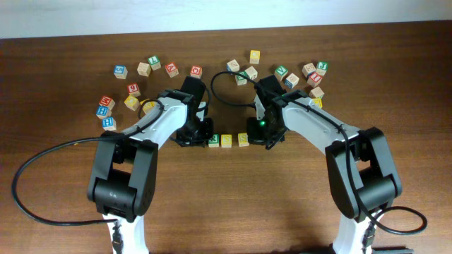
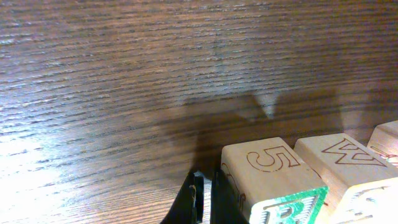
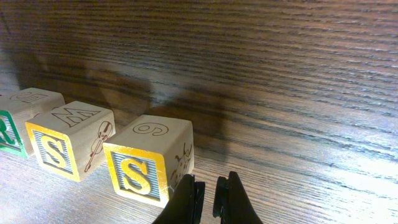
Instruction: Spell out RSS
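Three wooden blocks stand in a row at the table's middle: a green R block (image 1: 214,140), a yellow S block (image 1: 226,140) and a second yellow S block (image 1: 243,139). My left gripper (image 1: 192,135) sits low at the table just left of the R block (image 2: 273,186), fingers (image 2: 205,200) together with nothing between them. My right gripper (image 1: 260,135) sits just right of the last S block (image 3: 149,158), fingers (image 3: 209,196) nearly together and empty. The right wrist view also shows the middle S block (image 3: 68,140) and the R block's edge (image 3: 11,127).
Several loose letter blocks are scattered along the back of the table, on the left (image 1: 134,88) and on the right (image 1: 304,74). Black cables loop off both arms (image 1: 226,85).
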Controlling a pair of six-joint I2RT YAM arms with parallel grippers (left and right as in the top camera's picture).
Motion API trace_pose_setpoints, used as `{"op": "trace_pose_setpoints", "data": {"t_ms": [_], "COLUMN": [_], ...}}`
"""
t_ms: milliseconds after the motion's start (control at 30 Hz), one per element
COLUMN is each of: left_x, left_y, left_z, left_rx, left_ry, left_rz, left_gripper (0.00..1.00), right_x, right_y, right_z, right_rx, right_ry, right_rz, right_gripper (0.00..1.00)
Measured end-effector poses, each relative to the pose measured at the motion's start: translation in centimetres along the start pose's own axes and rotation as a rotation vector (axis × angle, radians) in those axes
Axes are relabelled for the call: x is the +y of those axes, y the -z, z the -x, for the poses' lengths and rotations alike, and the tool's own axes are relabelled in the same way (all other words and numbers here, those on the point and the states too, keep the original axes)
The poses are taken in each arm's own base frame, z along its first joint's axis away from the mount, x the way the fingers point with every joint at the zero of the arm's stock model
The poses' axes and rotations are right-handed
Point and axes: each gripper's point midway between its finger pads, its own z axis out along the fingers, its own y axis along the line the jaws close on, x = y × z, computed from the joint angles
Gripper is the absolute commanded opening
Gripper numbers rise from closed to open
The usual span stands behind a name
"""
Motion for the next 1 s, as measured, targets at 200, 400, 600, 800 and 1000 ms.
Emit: {"op": "trace_pose_setpoints", "data": {"t_ms": [200, 400, 600, 800, 1000], "left_x": [-0.1, -0.6, -0.6, -0.6, -0.6], "left_y": [-0.1, -0.2, -0.2, -0.2, -0.2], "left_z": [-0.1, -0.3, -0.3, -0.3, -0.4], "left_rx": [0.004, 0.008, 0.007, 0.008, 0.008], "left_ry": [-0.006, -0.033, -0.037, -0.045, -0.055], "left_rz": [-0.002, -0.002, -0.003, -0.003, -0.005], "left_gripper": [0.0, 0.0, 0.0, 0.0, 0.0], "right_x": [0.3, 0.9, 1.2, 1.5, 2.5], "right_y": [-0.1, -0.2, -0.2, -0.2, -0.5], "right_z": [0.0, 0.2, 0.3, 0.4, 0.1], "right_rx": [-0.003, -0.013, -0.019, -0.023, -0.022], "right_ry": [0.003, 0.012, 0.014, 0.019, 0.046], "right_rz": [0.005, 0.012, 0.03, 0.039, 0.045], "right_gripper": [0.04, 0.04, 0.04, 0.04, 0.04]}}
